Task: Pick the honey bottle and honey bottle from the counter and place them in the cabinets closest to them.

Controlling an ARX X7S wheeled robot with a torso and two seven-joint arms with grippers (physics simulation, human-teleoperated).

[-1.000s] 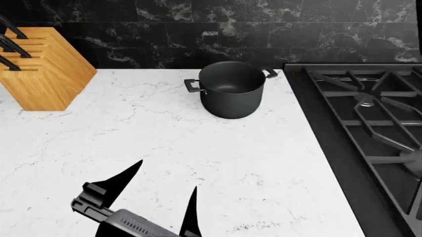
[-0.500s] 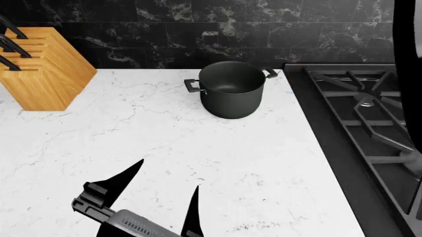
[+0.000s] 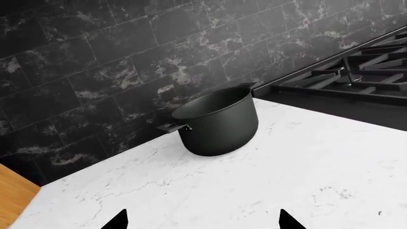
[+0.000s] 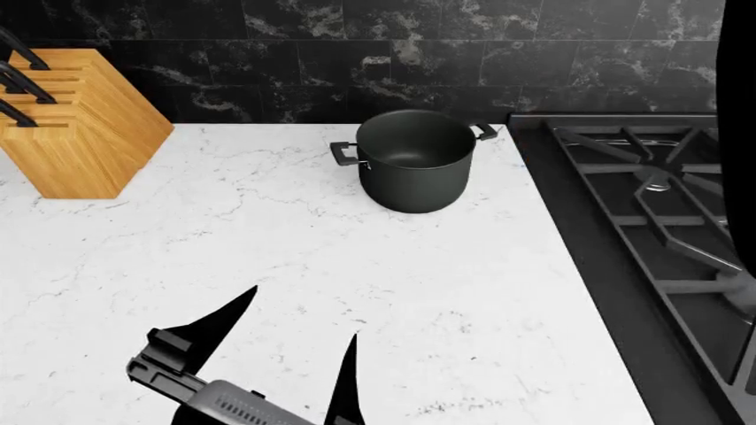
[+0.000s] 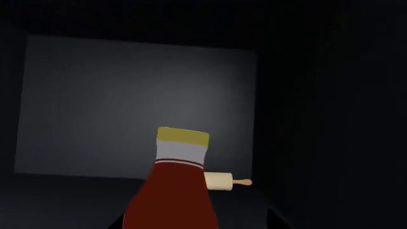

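Left gripper: fingers spread apart, empty, hovering low over the white marble counter.
Right gripper: its fingers are out of sight, so I cannot tell its state.
Honey bottle: close before the right wrist camera, inside a dark cabinet, upright, a rolling pin behind it.
Black pot: on the counter near the stove.
Knife block: at the counter's far left.

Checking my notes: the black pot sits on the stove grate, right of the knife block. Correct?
Not quite. The head view shows the black pot on the white marble counter, beside the stove grate. It is right of the knife block.
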